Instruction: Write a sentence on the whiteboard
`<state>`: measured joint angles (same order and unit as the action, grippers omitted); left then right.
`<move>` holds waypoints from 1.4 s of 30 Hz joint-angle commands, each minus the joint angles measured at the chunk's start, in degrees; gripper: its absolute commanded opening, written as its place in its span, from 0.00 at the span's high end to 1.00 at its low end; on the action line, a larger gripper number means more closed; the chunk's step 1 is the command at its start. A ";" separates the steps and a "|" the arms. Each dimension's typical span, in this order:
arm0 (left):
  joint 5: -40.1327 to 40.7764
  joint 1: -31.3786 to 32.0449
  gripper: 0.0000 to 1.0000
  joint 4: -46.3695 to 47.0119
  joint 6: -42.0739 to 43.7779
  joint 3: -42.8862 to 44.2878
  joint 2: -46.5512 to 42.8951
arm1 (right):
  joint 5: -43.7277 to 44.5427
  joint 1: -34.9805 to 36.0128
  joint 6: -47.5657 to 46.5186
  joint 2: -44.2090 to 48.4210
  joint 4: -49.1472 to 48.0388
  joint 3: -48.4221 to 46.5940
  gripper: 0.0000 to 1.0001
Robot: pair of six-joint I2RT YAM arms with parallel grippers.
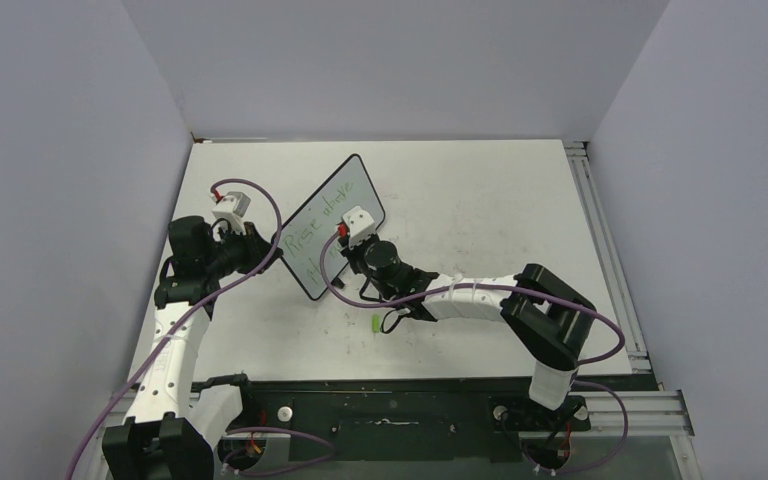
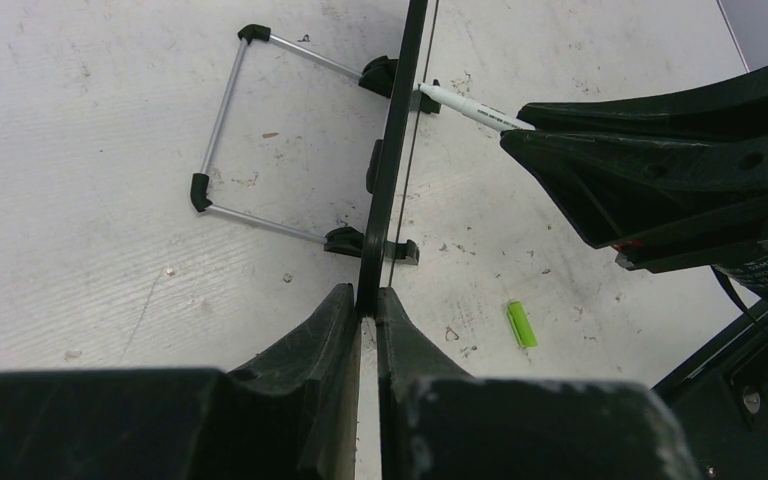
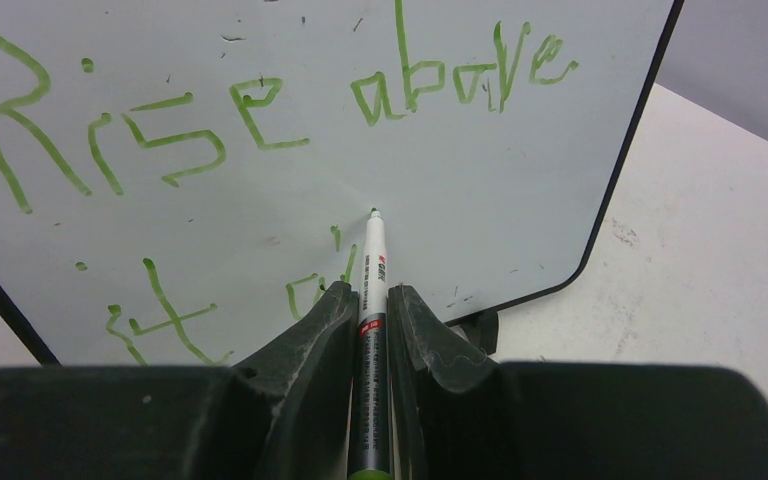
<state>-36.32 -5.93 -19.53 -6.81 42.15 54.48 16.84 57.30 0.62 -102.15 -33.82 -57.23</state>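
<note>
Scuffed white tabletop (image 1: 500, 210), closed in by plain grey walls (image 1: 60, 150), is being shared by both arms. At the left gripper (image 2: 367, 300) the jaws are being pressed shut on the whiteboard (image 2: 392, 170). Its thin black frame is being pinched between the two fingertips, so the board is being seen edge-on in the left wrist view, upright and running straight away from the fingers. At the right gripper (image 3: 370, 300) the jaws are being closed on a white-barrelled marker (image 3: 372, 265), which is being gripped at mid-barrel and pointed forward out of the fingers. Its green tip is being pressed against the written face of the board, just under the word "above" and level with the top of the second line. The sentence (image 3: 260, 110) is being shown in thin green handwriting: "Rise above" on the upper line, then a lower line starting "it", with its later letters partly hidden behind the right fingers. Farther out, the board is being propped on small black feet (image 2: 402, 252), and a silver wire stand (image 2: 222, 115) with black corner pieces is being laid flat on the table behind its unwritten side. From above, the board is being seen standing diagonally at the left-centre of the table, between the two grippers, the left one at its near-left edge and the right one before its lettered face. A small green cap (image 1: 375, 323) is being left lying on the table near the right forearm, well apart from the board.
</note>
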 commanded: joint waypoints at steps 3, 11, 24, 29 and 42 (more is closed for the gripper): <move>-1.77 0.23 1.00 1.61 -0.51 2.31 -0.60 | -0.85 -0.43 0.49 -0.69 -2.63 -0.58 0.95; -1.80 0.26 1.00 1.60 -0.49 2.29 -0.60 | -0.84 -0.45 2.04 -0.44 -1.56 2.12 0.95; -1.79 0.24 1.00 1.53 -0.49 2.23 -0.69 | -0.82 -0.44 2.56 -2.19 -1.25 2.86 0.95; -1.74 0.24 1.00 1.59 -0.49 2.22 -0.73 | -0.62 -0.53 2.54 -3.16 -1.11 2.65 0.95; -1.79 0.22 1.00 1.64 -0.49 2.18 -0.69 | -1.40 -0.43 1.67 -1.98 -1.34 0.69 0.95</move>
<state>-36.27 -5.93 -19.53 -6.79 42.15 54.48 17.12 56.93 2.17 -105.38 -32.67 -54.26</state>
